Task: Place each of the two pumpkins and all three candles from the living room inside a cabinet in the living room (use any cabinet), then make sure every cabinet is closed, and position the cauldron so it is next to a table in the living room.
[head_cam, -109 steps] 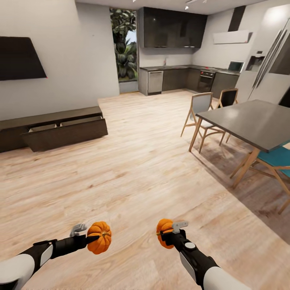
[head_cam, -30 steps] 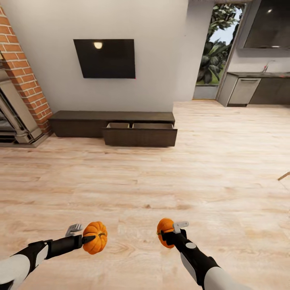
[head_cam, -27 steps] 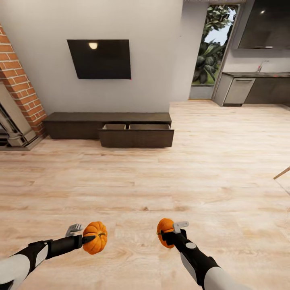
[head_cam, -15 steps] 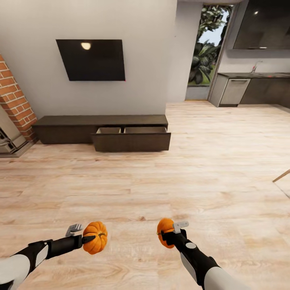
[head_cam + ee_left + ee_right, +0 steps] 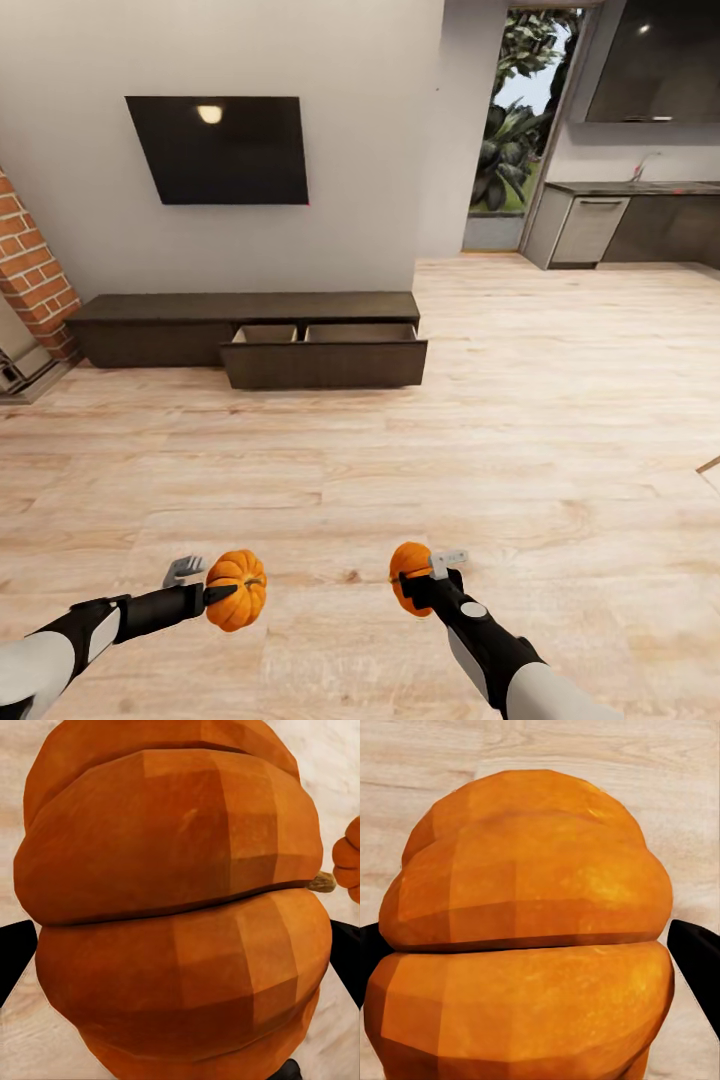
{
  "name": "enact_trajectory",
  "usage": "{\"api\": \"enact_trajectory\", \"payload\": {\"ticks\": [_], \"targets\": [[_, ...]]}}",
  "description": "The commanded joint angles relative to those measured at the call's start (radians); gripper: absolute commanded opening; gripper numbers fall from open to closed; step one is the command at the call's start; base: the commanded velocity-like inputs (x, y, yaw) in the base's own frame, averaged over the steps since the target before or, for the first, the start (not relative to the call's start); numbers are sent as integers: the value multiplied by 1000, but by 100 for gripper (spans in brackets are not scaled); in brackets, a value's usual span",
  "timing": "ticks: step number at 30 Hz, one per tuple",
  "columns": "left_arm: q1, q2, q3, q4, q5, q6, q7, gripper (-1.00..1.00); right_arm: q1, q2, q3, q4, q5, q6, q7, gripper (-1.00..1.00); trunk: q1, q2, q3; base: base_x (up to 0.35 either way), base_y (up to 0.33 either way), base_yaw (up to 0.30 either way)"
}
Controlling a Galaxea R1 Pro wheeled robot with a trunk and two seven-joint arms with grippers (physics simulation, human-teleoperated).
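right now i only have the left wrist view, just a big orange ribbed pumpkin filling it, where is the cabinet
Observer: In the head view, the long low dark-brown wood cabinet stands ahead against the white wall, under a black wall screen.
Operator: is it open
Observer: Yes, its right-hand drawer is pulled out over the pale wood floor.
Operator: what's the other arm got
Observer: The right gripper is shut on the second orange pumpkin; the left gripper is shut on yours.
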Motion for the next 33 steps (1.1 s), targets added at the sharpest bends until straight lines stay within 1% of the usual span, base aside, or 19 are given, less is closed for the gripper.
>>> {"api": "enact_trajectory", "payload": {"ticks": [1, 27, 33], "targets": [[0, 0, 7, 0, 2, 0, 0, -100, 0, 0, 0, -1, 0, 0, -2, -100, 0, 0, 0, 337, -80, 0], [0, -1, 6, 0, 2, 0, 0, -100, 0, -5, 1, 10, -1, 2, -3, -100, 0, 0, 0, 337, -107, 0], [0, -1, 6, 0, 2, 0, 0, -100, 0, -3, -2, 10, -1, -10, -3, -100, 0, 0, 0, 337, -72, 0]]}}
